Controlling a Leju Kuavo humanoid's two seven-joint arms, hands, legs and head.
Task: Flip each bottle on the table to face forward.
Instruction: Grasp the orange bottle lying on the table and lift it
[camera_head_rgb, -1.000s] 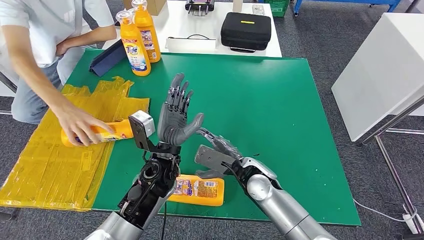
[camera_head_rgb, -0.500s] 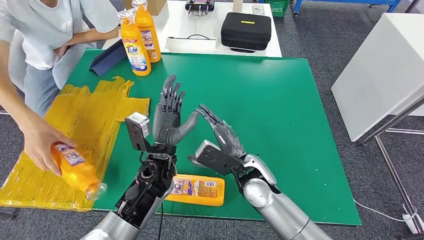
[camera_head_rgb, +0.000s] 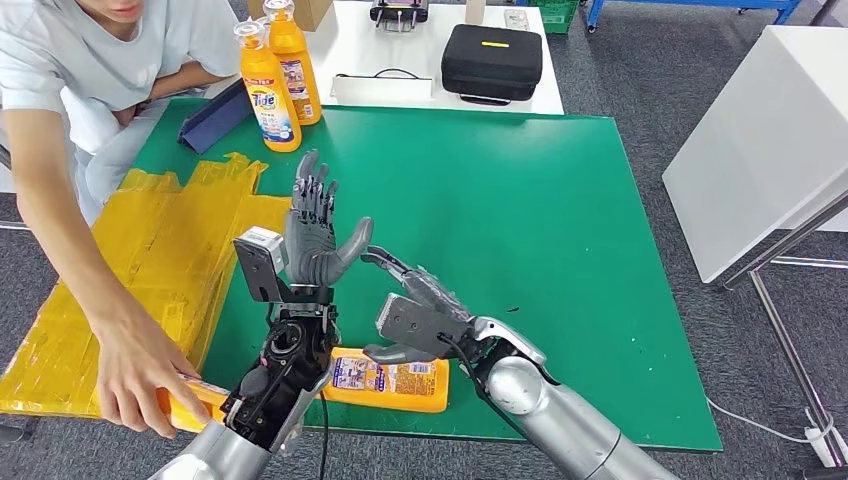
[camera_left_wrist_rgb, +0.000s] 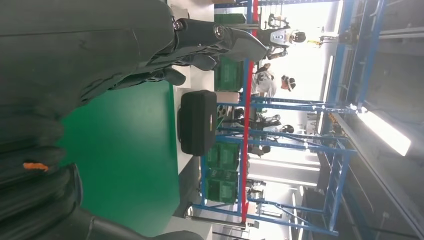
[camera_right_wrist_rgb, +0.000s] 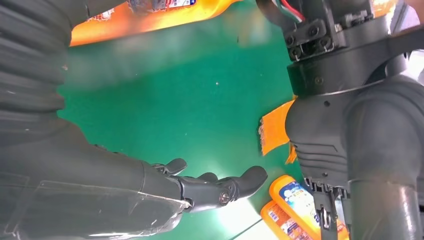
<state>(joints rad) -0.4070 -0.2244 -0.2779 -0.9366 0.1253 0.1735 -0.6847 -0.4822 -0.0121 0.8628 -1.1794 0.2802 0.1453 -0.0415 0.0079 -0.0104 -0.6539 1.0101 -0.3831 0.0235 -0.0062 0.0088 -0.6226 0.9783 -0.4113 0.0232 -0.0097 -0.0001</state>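
Orange bottle (camera_head_rgb: 390, 379) flat beneath raised, empty left hand (camera_head_rgb: 315, 233)

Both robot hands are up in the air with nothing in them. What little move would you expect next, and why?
Probably the right hand lowers toward the lying bottle at the table's near edge. Both it and the left hand are open, that bottle lies flat just beneath them, and a person's hand is on another bottle.

The word "Tide" is showing on the white label of the nearer upright orange bottle (camera_head_rgb: 267, 90) at the far left of the green worktop (camera_head_rgb: 520, 210). The lying bottle (camera_head_rgb: 395, 379) near the front edge is carrying a label too small to read.
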